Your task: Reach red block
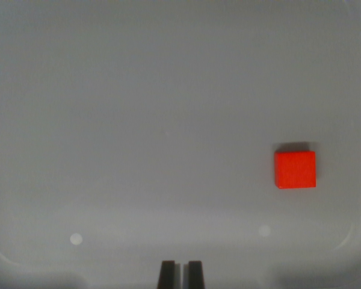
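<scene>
Sitting out on the wrist view's right, a little below the middle, is the red block [295, 169], a small square-faced piece lying flat on the pale grey tabletop [138, 108] with a thin shadow along its top edge. Nothing touches it, nothing crowds it. By the look of it this is a light, rigid thing, hard-edged and smooth-sided, so it should neither squash nor sag, though a smooth face could slip under a glancing pinch. Best hold, I'd judge, is across two opposite flat sides, squarely, near the middle of its height, not on a corner. Its edges run nearly straight with the frame, which should make lining up easier. Moving outward: a faint curved line rounds the lower corners of the surface, and two pale glints sit low on it. Down at the bottom edge, near centre, the claw [181, 274] shows two dark tips drawn close together with only a sliver between, holding nothing, and well apart from the block.
</scene>
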